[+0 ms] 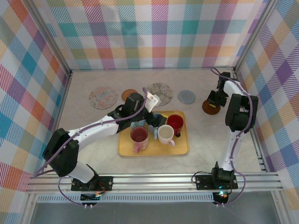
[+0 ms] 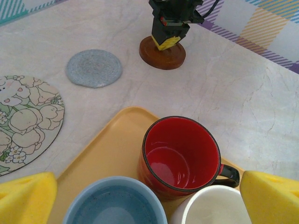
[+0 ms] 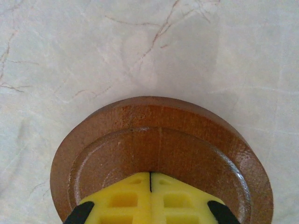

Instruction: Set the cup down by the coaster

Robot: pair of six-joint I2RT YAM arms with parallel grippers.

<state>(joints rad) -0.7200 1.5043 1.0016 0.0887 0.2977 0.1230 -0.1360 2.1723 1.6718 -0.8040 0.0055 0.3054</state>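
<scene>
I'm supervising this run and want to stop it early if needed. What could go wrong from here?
1. The open left fingers hover over the blue cup, which is crowded by the red cup and white cup; closing may knock those.
2. The shut right fingers are at the wooden coaster, so the arms may collide there.

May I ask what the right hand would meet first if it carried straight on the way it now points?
The brown wooden coaster: the shut right hand points down at its recessed top. Whether it already touches the wood, I cannot tell.
</scene>
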